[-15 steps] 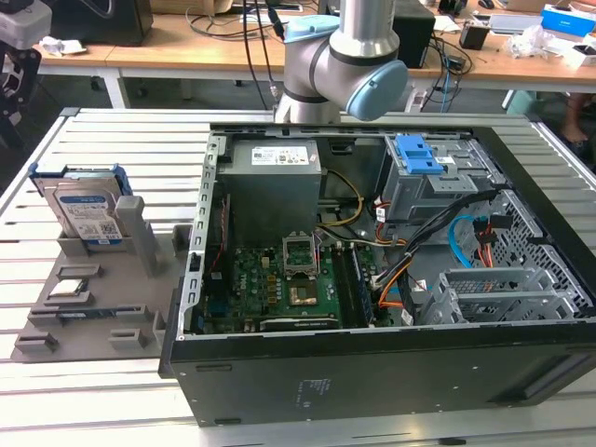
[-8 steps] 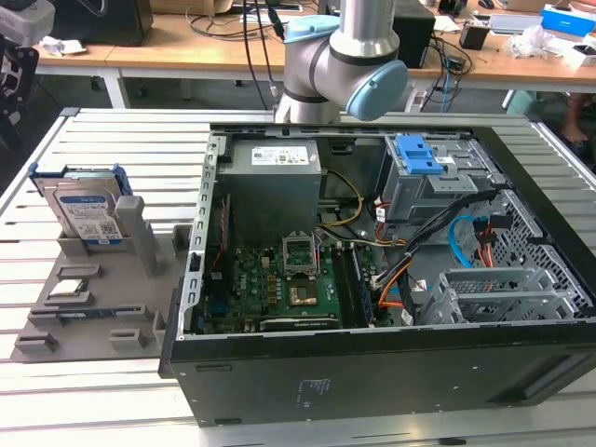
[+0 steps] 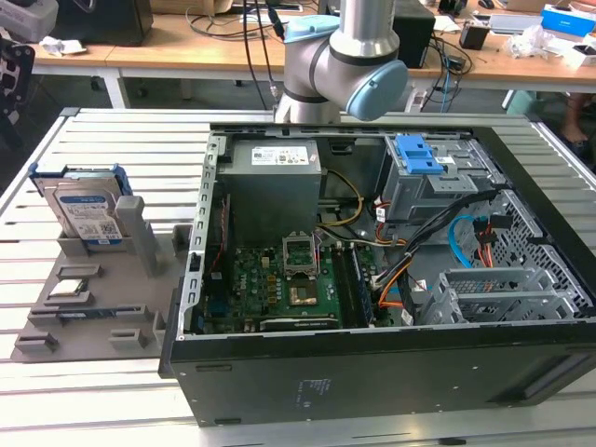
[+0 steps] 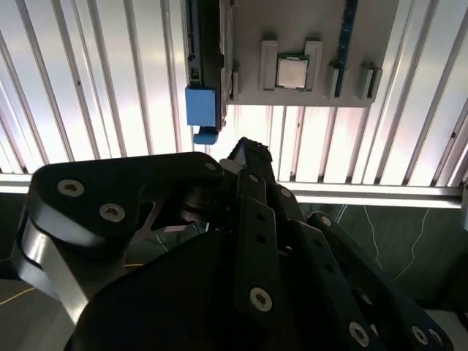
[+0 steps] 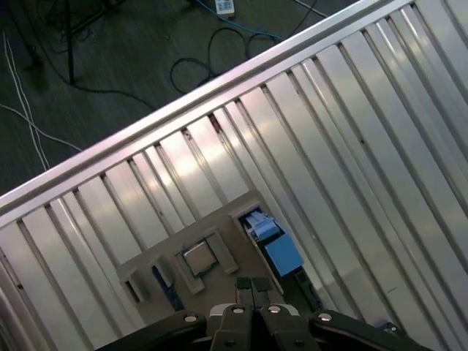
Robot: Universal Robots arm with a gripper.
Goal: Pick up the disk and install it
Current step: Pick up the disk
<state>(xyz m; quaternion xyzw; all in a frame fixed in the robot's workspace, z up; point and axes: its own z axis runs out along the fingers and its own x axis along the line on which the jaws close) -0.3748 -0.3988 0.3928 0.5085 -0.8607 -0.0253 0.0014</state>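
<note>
The disk (image 3: pixel 86 212), a silver drive with a white-and-blue label in a blue carrier, stands on edge in a slot of the grey holder (image 3: pixel 93 307) at the exterior view's left. Its blue carrier end shows in both wrist views (image 4: pixel 200 107) (image 5: pixel 273 246). My gripper (image 5: pixel 252 287) hangs well above the holder with its two fingertips pressed together and nothing between them. In the second wrist view the black gripper (image 4: pixel 248 152) points toward the carrier's blue end. The arm (image 3: pixel 345 56) rises behind the computer case.
An open computer case (image 3: pixel 391 270) lies on the slatted metal table (image 3: pixel 112 140), with a motherboard, cables and a drive cage with a blue latch (image 3: pixel 419 158). A small square silver chip (image 3: pixel 70 289) (image 4: pixel 292 72) (image 5: pixel 197 257) sits in the holder. Cluttered desks stand behind.
</note>
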